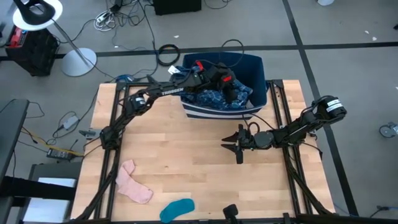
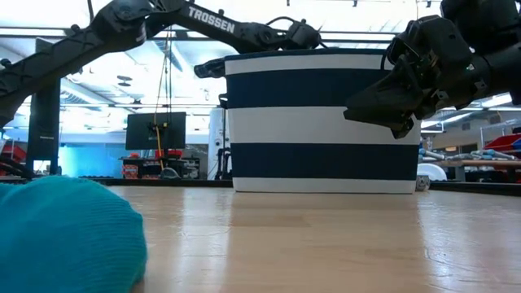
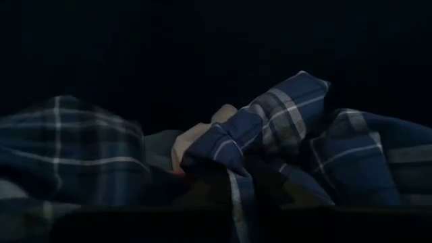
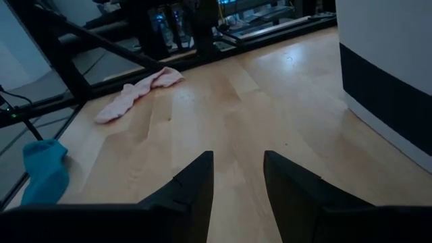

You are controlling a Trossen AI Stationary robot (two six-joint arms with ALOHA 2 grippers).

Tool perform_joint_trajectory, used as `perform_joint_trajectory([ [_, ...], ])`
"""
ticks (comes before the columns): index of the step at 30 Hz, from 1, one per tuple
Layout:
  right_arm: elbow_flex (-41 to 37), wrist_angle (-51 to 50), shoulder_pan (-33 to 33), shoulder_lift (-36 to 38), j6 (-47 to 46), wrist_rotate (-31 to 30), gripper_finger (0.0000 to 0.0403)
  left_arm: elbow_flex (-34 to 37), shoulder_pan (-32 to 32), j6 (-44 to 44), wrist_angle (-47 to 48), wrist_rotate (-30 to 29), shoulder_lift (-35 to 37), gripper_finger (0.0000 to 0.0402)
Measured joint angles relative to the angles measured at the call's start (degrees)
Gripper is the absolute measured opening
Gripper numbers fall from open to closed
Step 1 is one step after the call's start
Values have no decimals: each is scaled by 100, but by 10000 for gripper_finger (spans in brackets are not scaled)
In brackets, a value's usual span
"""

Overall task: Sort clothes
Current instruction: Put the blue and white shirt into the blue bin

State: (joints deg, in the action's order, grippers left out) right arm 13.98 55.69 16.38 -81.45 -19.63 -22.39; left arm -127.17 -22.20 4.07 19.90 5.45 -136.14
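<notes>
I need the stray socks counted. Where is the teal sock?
High view: the teal sock lies at the table's near edge, on the left arm's side, just right of the pink sock.

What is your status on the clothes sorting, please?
Left gripper down in the bin over the plaid shirt. Right gripper open, empty, above the table. Pink sock and teal sock lie out front.

one blue-and-white striped bin (image 1: 219, 111), one blue plaid shirt (image 1: 214, 98) inside it, one pink sock (image 1: 132, 182), one teal sock (image 1: 176, 209), one wooden table (image 1: 186, 149); two arms
</notes>
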Motion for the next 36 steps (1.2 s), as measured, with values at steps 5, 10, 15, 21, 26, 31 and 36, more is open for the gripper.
perform_joint_trajectory([
  [5,0,-2,0,0,7,-1,132,0,-13,195,-55,-2,-7,61],
  [10,0,21,0,0,15,0,132,-4,-30,258,-51,2,24,109],
  [15,0,15,0,-1,15,0,132,-679,-28,210,674,85,25,128],
  [21,2,6,0,-2,15,2,132,-636,6,-241,947,134,614,128],
  [26,2,12,0,-2,15,4,132,-638,27,-491,1366,75,1132,129],
  [31,0,27,0,-2,13,4,132,-638,59,-799,2102,51,1594,129],
  [36,0,25,0,-2,13,4,132,-643,52,-996,3102,-102,1877,129],
])
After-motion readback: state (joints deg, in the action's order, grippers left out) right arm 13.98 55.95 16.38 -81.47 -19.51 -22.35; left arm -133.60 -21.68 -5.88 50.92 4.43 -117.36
